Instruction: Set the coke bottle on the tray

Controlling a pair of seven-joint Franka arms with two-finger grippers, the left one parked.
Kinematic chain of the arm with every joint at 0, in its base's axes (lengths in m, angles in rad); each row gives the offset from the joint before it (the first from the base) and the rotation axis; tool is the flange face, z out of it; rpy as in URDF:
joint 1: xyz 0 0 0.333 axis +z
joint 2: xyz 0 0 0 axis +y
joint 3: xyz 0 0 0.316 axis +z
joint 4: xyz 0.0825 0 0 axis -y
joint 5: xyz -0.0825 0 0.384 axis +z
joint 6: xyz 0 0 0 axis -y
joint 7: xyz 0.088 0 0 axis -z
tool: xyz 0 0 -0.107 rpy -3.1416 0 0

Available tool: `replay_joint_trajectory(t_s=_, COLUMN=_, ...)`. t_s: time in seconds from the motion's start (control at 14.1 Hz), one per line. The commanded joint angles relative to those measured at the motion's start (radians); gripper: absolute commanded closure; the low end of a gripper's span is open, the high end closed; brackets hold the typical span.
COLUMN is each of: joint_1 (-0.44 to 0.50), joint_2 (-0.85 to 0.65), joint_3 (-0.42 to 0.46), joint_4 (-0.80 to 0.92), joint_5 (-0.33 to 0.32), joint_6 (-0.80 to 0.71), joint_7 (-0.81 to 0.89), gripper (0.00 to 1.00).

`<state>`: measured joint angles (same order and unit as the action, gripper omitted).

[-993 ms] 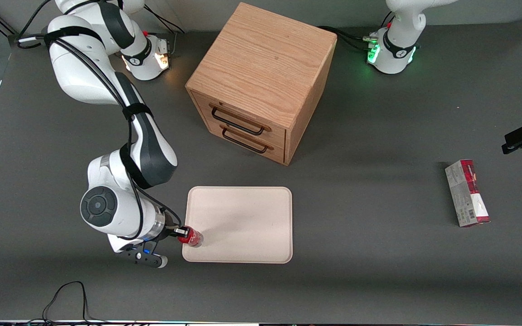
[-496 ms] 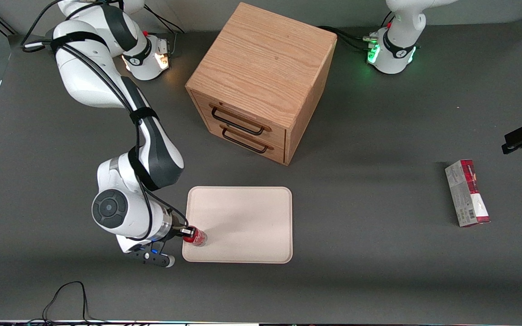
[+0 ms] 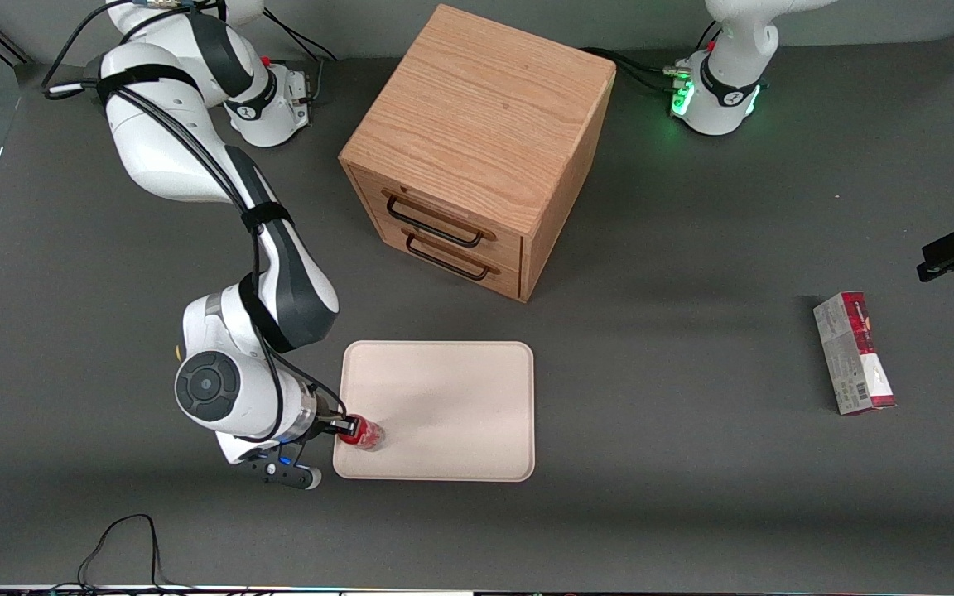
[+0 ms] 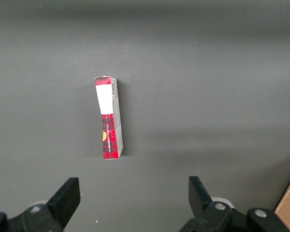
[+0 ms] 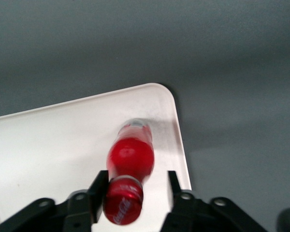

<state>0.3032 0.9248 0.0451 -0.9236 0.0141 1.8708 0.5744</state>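
Since a second ago the right arm has lowered the coke bottle [image 3: 363, 434] slightly at the tray's corner nearest the front camera on the working arm's side. Gripper [image 3: 350, 428] at that corner; in the right wrist view the fingers [image 5: 97, 186] sit close either side of the bottle's red cap [image 5: 123, 205], opening to let it go. Coke bottle [image 5: 129, 157] upright, clear base at or just above the tray [image 5: 48, 145] floor; contact cannot be told. Tray otherwise bare, flat on the bench [image 3: 659, 513]. Wooden drawer cabinet [image 3: 477, 149] stands farther from the front camera than the tray, both drawers closed. Red-and-grey carton [image 3: 854, 353] lies on the bench toward the parked arm's end, well apart from the tray.
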Motion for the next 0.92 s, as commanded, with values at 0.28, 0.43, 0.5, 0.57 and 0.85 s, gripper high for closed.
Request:
replay_joint_trajectory(t_s=0.28, joint_1=0.010, joint_2=-0.009, joint_3=-0.007, joint_4=0.040, joint_5=-0.023, joint_6=-0.019, joint_7=0.021, gripper=0.00)
replay_joint_trajectory(t_s=0.43, joint_1=0.005, joint_2=-0.044, joint_3=-0.007, joint_4=0.037, joint_5=-0.023, joint_6=-0.094, joint_7=0.012, gripper=0.00)
replay_joint_trajectory(t_s=0.5, joint_1=0.002, joint_2=-0.066, joint_3=-0.007, joint_4=0.037, joint_5=-0.022, joint_6=-0.132, joint_7=0.009, gripper=0.00)
replay_joint_trajectory(t_s=0.57, joint_1=-0.001, joint_2=-0.089, joint_3=-0.007, joint_4=0.035, joint_5=-0.020, joint_6=-0.171, joint_7=-0.002, gripper=0.00)
replay_joint_trajectory(t_s=0.85, joint_1=-0.033, joint_2=-0.288, joint_3=-0.008, joint_4=-0.140, joint_5=-0.006, joint_6=-0.294, joint_7=-0.108, gripper=0.00)
